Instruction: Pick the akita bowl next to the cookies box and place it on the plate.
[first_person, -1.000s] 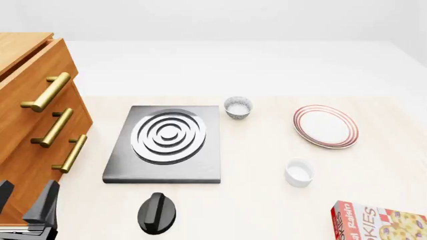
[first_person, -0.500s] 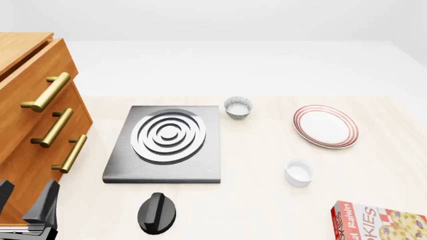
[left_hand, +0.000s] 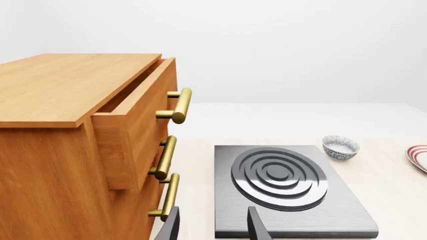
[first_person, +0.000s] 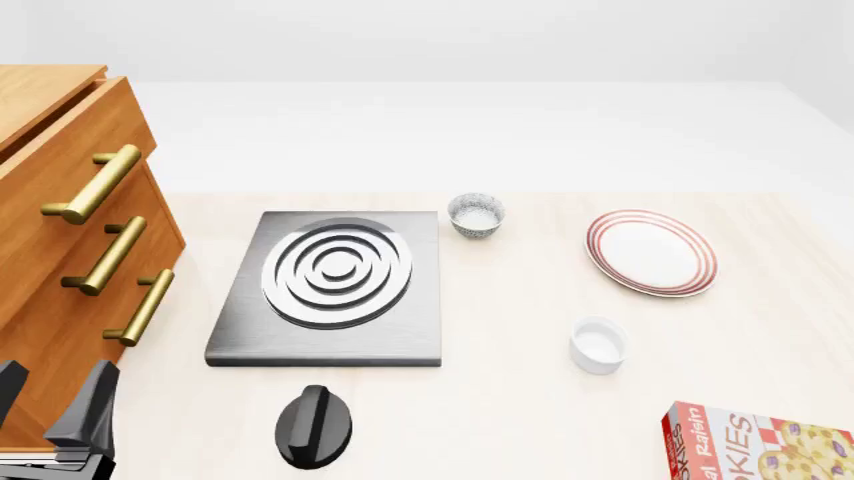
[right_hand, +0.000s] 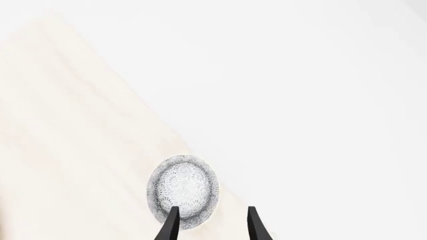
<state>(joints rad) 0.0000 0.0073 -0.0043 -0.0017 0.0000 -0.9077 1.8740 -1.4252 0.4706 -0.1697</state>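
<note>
A small grey-patterned akita bowl (right_hand: 183, 190) sits close to the table's edge in the right wrist view. My right gripper (right_hand: 212, 225) is open just short of it, with nothing held. That arm does not show in the front view. The cookies box (first_person: 757, 446) lies at the front right corner. The plate (first_person: 650, 252) with red rings is at the back right. A patterned bowl (first_person: 477, 215) stands by the stove's far right corner; I cannot tell whether it is the same bowl. My left gripper (first_person: 47, 400) is open and empty at the front left, beside the drawers.
A grey square stove (first_person: 334, 288) with silver rings fills the middle left. A black knob (first_person: 315, 427) lies in front of it. A plain white cup (first_person: 598, 344) stands between plate and box. The wooden drawer cabinet (first_person: 67, 240) has its top drawer (left_hand: 137, 120) pulled out.
</note>
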